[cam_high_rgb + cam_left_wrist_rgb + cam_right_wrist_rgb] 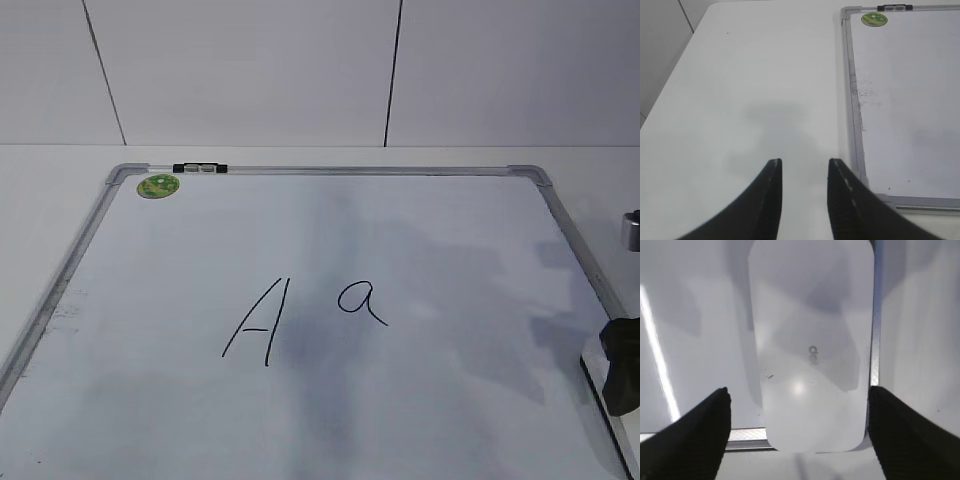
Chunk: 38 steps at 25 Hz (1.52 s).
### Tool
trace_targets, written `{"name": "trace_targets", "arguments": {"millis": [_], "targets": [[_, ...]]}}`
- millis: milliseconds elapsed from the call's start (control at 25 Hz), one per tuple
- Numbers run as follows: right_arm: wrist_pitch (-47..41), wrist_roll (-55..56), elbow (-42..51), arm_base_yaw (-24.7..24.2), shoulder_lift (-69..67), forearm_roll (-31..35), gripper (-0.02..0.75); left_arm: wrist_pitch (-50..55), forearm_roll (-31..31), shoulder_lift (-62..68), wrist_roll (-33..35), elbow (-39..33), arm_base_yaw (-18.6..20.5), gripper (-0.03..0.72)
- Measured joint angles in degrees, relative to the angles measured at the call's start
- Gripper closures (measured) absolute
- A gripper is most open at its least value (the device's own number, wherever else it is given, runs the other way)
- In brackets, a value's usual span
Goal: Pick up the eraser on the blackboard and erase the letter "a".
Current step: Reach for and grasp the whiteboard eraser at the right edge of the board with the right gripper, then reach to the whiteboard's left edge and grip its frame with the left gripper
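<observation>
Right gripper (799,400) spread wide around eraser (812,340) (not touching), blackboard (690,340) beneath

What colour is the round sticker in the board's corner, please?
Green with a yellowish centre; the sticker shows best in the left wrist view.

Glossy white plastic eraser (812,347), smooth blackboard (450,400), grey metal frame (854,100)

A white blackboard (330,400) is edged by a grey metal frame, with grey smudging down its middle. A round green sticker (158,185) with a yellow pattern is seen in its far left corner. A capital "A" (255,322) and the letter "a" (361,300) are drawn in thin black marker. A white eraser (812,345) carries a small grey marking. Both hands, left (804,167) and right (800,400), are black. The worktop (750,90) is white.
</observation>
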State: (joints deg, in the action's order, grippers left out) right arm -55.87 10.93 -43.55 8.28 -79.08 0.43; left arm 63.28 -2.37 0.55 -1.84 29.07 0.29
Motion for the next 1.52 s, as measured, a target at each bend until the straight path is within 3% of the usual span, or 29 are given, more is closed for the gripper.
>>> {"name": "trace_targets", "arguments": {"millis": [400, 1520], "targets": [[1.48, 3.65, 0.0, 0.0, -0.93, -4.13, 0.059, 0.0, 0.0, 0.0, 0.0, 0.0, 0.0, 0.454], [5.45, 3.79, -0.46, 0.0, -9.44, -3.8, 0.062, 0.0, 0.0, 0.0, 0.0, 0.0, 0.0, 0.454]]}}
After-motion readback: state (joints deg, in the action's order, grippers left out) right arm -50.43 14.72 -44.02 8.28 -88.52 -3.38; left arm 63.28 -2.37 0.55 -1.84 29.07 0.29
